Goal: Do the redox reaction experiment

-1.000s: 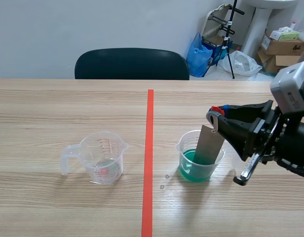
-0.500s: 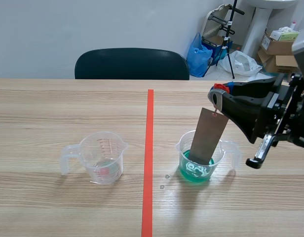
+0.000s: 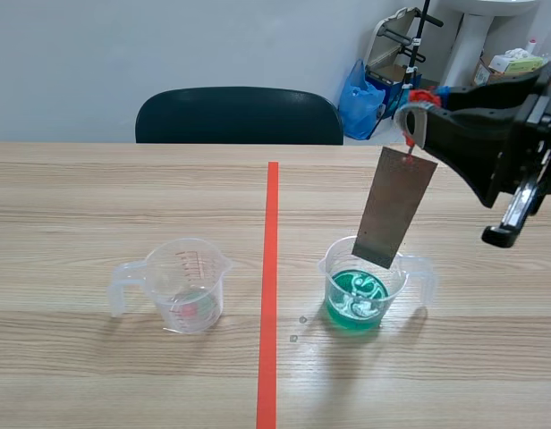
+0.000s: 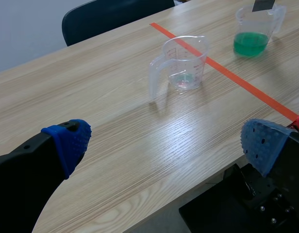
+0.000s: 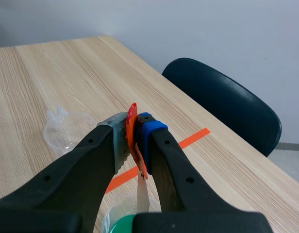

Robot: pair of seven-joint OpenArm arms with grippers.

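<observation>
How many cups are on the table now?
2. A nearly empty cup stands left of the tape line; a cup of green liquid stands right of it, below the metal strip.

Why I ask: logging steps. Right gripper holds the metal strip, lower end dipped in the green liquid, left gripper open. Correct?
No: the scene view shows the metal strip hanging above the green liquid, not dipped. The right gripper holds it, left gripper open.
</observation>
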